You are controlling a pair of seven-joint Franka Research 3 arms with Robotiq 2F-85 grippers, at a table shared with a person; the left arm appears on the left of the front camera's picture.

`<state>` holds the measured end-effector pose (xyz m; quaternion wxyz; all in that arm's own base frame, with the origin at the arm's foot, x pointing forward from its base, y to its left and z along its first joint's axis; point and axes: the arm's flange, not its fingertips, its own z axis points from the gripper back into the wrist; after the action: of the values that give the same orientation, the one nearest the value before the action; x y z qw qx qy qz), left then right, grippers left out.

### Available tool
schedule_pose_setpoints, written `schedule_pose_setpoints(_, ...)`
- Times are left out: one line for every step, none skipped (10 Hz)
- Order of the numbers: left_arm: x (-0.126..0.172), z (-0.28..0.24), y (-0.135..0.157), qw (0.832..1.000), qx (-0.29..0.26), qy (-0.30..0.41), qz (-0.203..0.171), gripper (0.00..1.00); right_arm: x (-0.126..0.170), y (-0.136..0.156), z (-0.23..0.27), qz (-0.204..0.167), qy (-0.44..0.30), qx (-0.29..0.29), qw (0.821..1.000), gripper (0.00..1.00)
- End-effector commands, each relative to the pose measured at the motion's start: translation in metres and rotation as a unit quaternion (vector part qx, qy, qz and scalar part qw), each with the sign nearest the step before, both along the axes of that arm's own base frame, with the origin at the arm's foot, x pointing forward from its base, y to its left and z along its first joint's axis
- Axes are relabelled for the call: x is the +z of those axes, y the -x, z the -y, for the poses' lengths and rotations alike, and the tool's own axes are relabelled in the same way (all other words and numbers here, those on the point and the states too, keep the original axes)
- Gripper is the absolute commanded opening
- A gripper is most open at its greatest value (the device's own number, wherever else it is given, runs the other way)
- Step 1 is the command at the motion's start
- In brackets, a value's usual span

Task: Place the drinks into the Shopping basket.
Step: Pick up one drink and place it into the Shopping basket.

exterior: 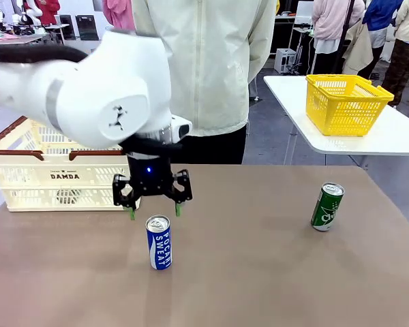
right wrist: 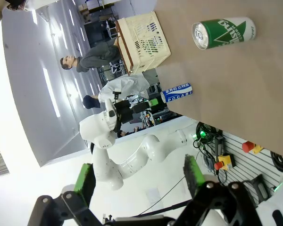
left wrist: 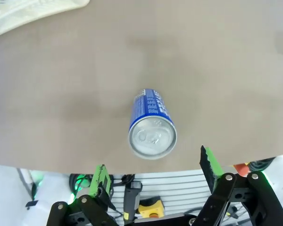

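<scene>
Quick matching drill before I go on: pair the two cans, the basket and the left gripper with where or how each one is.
1 blue can
2 green can
3 Shopping basket
4 left gripper

A open, hovering over a can
B upright, right side of the table
C far left, cream-white
D upright, near the middle

Pairs: 1-D, 2-B, 3-C, 4-A
</scene>
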<state>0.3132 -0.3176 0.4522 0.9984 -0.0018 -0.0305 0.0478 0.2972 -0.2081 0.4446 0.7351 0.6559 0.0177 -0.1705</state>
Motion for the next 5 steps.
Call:
schedule_pose_setpoints(-0.035, 0.008, -0.010, 1.000, 0.011, 0.000, -0.006, 1.00, 0.004, 0.003, 0.001, -0.009, 0.000, 0.004, 1.000, 1.00)
schedule_pose_setpoints(-0.050, 0.007, -0.012, 1.000, 0.010, 0.006, -0.016, 1.00, 0.004, 0.003, 0.001, -0.009, 0.000, 0.004, 1.000, 1.00)
schedule_pose_setpoints(-0.060, 0.004, -0.012, 1.000, 0.007, 0.004, -0.023, 1.00, 0.004, 0.003, 0.001, -0.009, 0.000, 0.004, 1.000, 1.00)
schedule_pose_setpoints(-0.067, 0.000, -0.013, 1.000, 0.016, 0.003, -0.026, 1.00, 0.004, 0.003, 0.001, -0.009, 0.000, 0.004, 1.000, 1.00)
schedule_pose_setpoints(-0.073, -0.003, -0.014, 1.000, 0.012, 0.008, -0.027, 1.00, 0.004, 0.003, 0.001, -0.009, 0.000, 0.004, 1.000, 1.00)
